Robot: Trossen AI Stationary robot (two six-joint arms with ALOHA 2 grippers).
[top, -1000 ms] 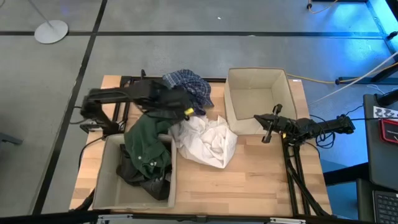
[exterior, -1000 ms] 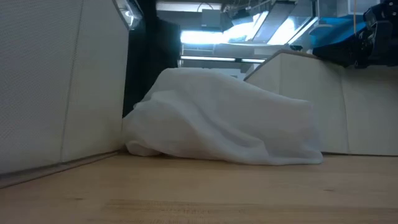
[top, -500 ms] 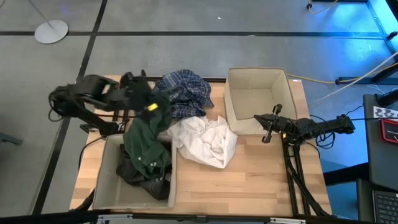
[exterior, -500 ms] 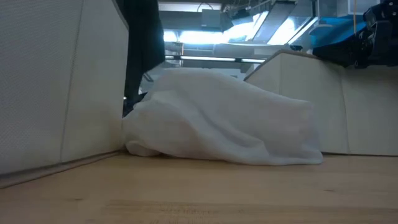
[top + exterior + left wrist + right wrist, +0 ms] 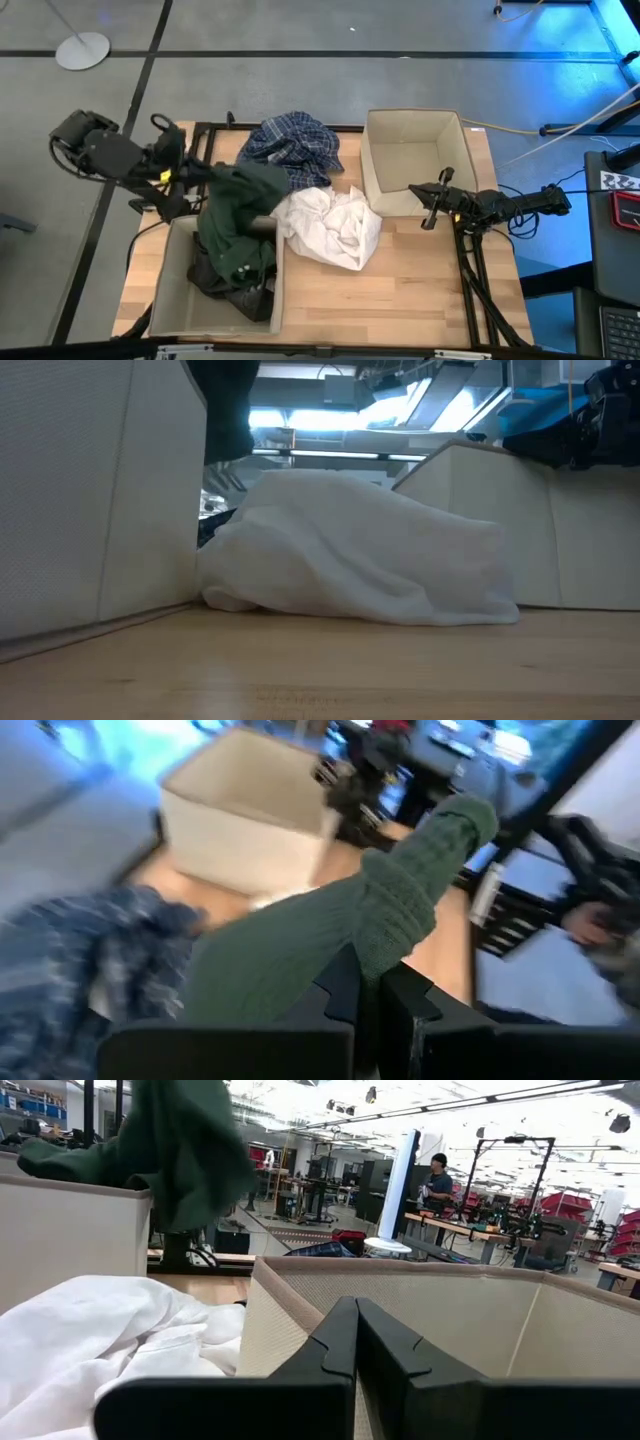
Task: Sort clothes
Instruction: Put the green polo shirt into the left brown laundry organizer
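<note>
Left gripper (image 5: 168, 176) — clenched on the dark green knit garment (image 5: 238, 215) — had swung out toward the table's left edge, stretching it over the left beige fabric bin (image 5: 168, 295) (drop pending); right gripper (image 5: 432, 212) shut, idle.

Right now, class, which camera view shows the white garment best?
The high view: the whole crumpled white garment lies between the two bins. The low view shows only its near side, the right wrist view one edge, the left wrist view almost nothing.

text: none legible | labels: none | distant signs perhaps too blurred to read
</note>
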